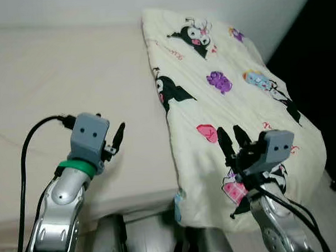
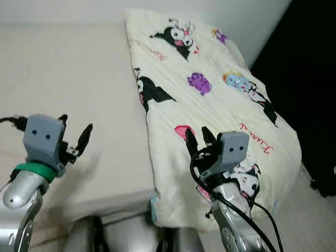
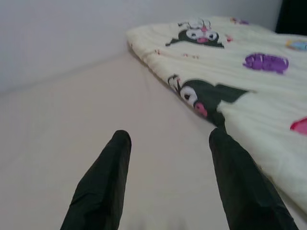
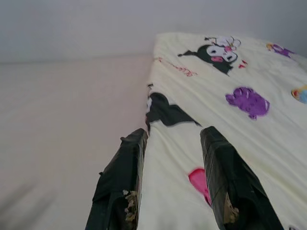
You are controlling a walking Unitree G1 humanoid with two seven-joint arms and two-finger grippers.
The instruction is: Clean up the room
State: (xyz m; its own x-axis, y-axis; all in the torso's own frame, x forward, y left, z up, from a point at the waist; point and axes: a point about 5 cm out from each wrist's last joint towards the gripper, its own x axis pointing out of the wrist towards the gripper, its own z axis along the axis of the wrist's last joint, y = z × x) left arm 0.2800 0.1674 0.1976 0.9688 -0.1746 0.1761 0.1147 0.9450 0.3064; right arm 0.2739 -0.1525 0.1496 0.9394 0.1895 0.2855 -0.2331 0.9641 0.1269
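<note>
Both grippers hover empty, fingers apart: left gripper (image 1: 117, 140) over bare mattress (image 1: 54, 81), right gripper (image 1: 231, 139) above the quilt (image 1: 226, 62). Quilt lies folded along the bed's right side, near end overhanging; tidying looks nearly finished. Right wrist view reveals debris stuck to the fingertips (image 4: 125, 211).

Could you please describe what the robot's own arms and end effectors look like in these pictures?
Both arms are silver metal with grey box-shaped wrist housings, each bearing two small dark dots. The left end effector has two long, tapered black fingers; a green band rings its wrist, and a black cable loops off the housing. The right end effector has matching black fingers, with black cables running down its arm.
</note>
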